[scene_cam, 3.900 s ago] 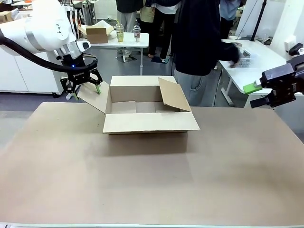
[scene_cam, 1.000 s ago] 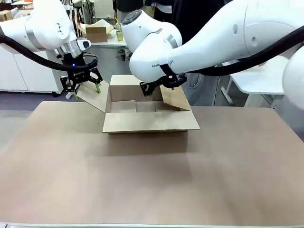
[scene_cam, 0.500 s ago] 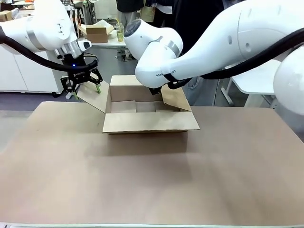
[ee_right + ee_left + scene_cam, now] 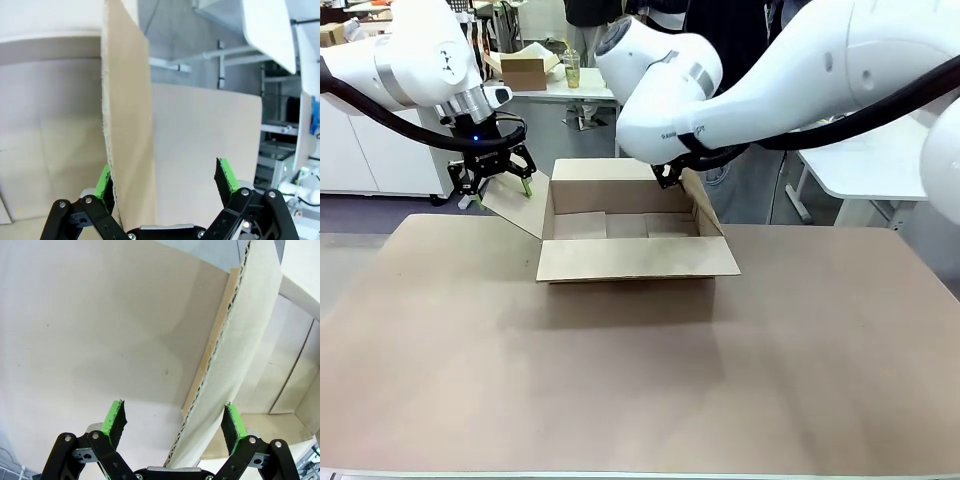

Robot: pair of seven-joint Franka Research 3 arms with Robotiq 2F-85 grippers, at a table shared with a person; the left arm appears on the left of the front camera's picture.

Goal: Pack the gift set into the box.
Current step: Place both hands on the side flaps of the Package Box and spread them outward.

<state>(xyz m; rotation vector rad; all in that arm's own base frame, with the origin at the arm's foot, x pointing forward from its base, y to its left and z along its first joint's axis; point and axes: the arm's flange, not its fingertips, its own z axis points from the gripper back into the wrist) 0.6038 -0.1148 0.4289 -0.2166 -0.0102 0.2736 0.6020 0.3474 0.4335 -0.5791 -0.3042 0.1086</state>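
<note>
The box (image 4: pixel 638 258) sits open on the brown surface (image 4: pixel 640 380) between the two sets of jaws, with its near flap folded outward and down. Its left flap (image 4: pixel 240 355) leans away and runs up between the spread jaws of the left gripper (image 4: pixel 172 420), nearer one pad than the other. Its right flap (image 4: pixel 127 125) stands on edge inside the equally spread jaws of the right gripper (image 4: pixel 165 177), just beside or touching one green pad (image 4: pixel 105 182). Beyond the right jaws the bulky right arm (image 4: pixel 770 70) crosses in front of a person (image 4: pixel 750 195) at the far side, and past the left jaws a white table (image 4: pixel 570 88) carries a small cardboard box (image 4: pixel 525 70) and a cup (image 4: pixel 571 68).
</note>
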